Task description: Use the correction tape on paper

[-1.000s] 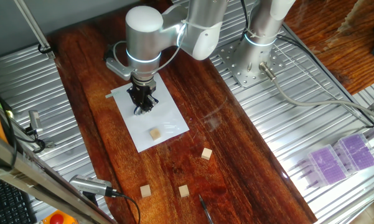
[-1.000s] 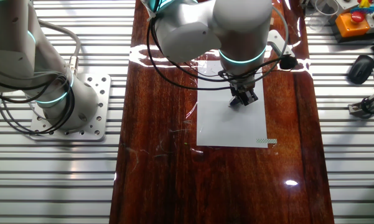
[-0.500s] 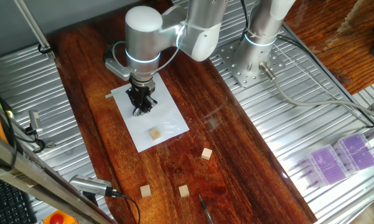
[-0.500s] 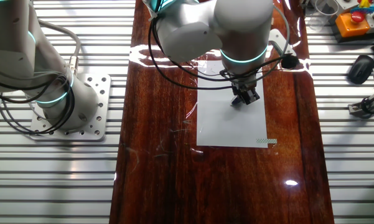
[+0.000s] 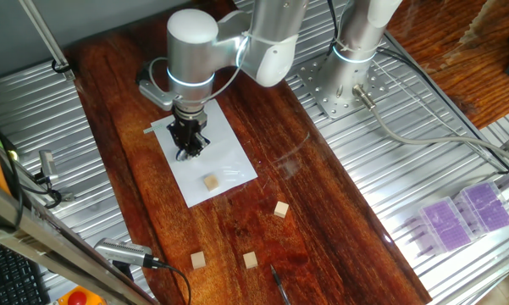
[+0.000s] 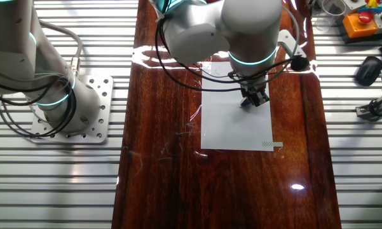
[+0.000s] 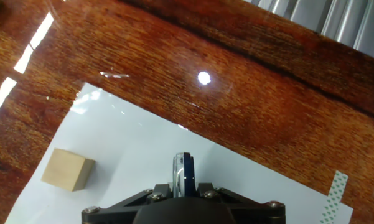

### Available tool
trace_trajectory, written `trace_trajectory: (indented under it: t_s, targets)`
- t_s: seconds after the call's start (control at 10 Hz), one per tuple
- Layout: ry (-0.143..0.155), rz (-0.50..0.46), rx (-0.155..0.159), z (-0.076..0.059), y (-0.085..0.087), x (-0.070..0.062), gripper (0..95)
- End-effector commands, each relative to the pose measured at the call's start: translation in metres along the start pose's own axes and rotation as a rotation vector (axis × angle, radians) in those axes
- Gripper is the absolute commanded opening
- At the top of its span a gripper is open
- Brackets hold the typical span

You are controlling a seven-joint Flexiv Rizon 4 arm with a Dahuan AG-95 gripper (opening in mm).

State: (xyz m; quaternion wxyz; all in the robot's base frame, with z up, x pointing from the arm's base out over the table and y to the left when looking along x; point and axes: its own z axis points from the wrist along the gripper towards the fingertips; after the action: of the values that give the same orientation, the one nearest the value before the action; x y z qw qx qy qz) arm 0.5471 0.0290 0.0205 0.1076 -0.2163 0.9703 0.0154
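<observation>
The white paper [image 5: 216,169] [image 6: 232,130] [image 7: 130,155] lies flat on the dark wooden table. My gripper [image 5: 189,150] [image 6: 253,100] [image 7: 183,180] points down over the sheet and is shut on the correction tape [image 7: 183,169], which shows edge-on as a thin dark and pale disc between the jaws with its tip at the paper. In the fixed views the dispenser is mostly hidden by the fingers. A tan wooden cube [image 7: 67,169] [image 5: 210,182] rests on the paper beside the gripper.
Three more wooden cubes [image 5: 280,209] [image 5: 250,259] [image 5: 198,259] lie on the table [image 5: 322,220] past the paper. A strip of tape [image 7: 336,190] [image 6: 271,144] holds a paper corner. A black pen [image 5: 279,286] lies near the table's front edge.
My gripper has slid a short way along the paper with the correction tape, away from the cube. The paper and the cubes have not moved.
</observation>
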Motion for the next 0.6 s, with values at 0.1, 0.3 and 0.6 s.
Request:
trace_trajectory:
  t_s: [0.1, 0.3, 0.6]
  targets:
    - [-0.008, -0.001, 0.004, 0.0071, -0.0027, -0.0057, 0.0]
    - [-0.002, 0.0, -0.005, 0.0063, -0.0042, -0.0094, 0.0]
    - [0.038, -0.003, -0.013, -0.0016, -0.0047, -0.009, 0.0]
